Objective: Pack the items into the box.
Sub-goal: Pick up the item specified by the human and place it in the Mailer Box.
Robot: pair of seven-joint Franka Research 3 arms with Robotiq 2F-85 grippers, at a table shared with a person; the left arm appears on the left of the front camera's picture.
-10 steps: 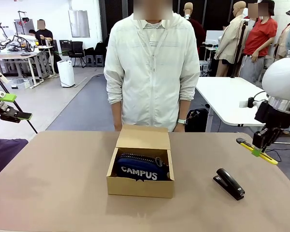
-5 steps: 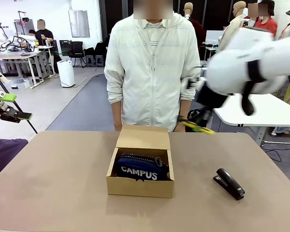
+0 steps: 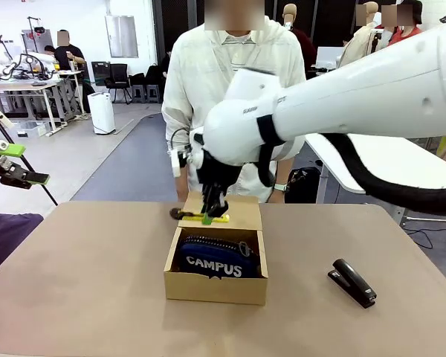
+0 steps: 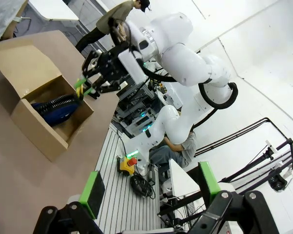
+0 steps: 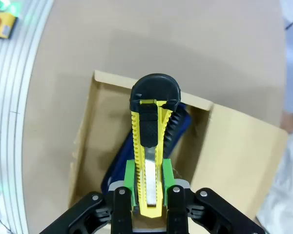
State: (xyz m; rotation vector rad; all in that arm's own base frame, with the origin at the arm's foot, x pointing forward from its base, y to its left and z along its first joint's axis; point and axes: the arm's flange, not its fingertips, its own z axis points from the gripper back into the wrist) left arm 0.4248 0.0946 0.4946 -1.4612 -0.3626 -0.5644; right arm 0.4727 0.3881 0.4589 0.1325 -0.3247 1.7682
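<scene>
The brown cardboard box (image 3: pixel 215 287) stands open mid-table, its lid flap (image 3: pixel 223 212) folded back toward the person. Inside lies the navy "CAMPUS" pouch (image 3: pixel 214 263). My right gripper (image 3: pixel 207 214) hangs just above the box's far edge, shut on the yellow-and-black utility knife (image 3: pixel 221 219), which is held level. In the right wrist view the knife (image 5: pixel 149 141) points out from my right gripper (image 5: pixel 149 183) over the pouch (image 5: pixel 118 163) and the box (image 5: pixel 84 131). My left gripper (image 3: pixel 13 165) is off the table's left side, open and empty, seen as (image 4: pixel 151 187) in its own view.
A black stapler (image 3: pixel 351 282) lies on the table right of the box. A person in a white jacket (image 3: pixel 234 111) stands at the far edge behind the box. The right arm's white links span the upper right of the front view.
My right arm has swung from the table's right side leftward across the table, carrying the knife to just above the box. The left gripper has not moved.
</scene>
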